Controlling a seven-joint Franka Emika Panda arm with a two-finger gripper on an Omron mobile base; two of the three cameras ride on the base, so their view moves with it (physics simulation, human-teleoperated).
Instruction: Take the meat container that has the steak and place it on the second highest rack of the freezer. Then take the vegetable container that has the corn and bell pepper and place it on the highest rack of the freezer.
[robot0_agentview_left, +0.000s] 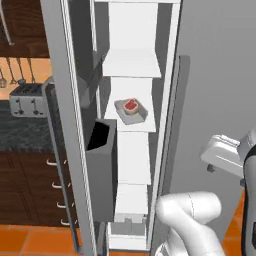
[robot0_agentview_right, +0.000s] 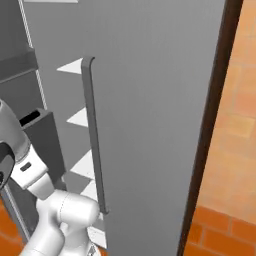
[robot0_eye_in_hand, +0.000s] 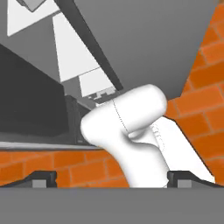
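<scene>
One container (robot0_agentview_left: 131, 111) with the steak (robot0_agentview_left: 131, 105) already sits on a freezer (robot0_agentview_left: 210, 75) shelf, well away from the gripper (robot0_eye_in_hand: 112, 178), whose fingers (robot0_eye_in_hand: 43, 178) stand apart and empty (pointing floorward). Next, I judge: fetching the vegetable container.

The arm (robot0_agentview_left: 192, 212) is glossy white all over, built of fat rounded tubes that swell into bulbous elbows. Dark, nearly black bands ring the joints, one visible at the far right edge and another beside a flat-sided white link (robot0_agentview_right: 29, 170) bearing a small dark slot. A thin seam line runs around one rounded casing. The finger tips (robot0_eye_in_hand: 43, 178) are small, dark grey and blocky.
</scene>
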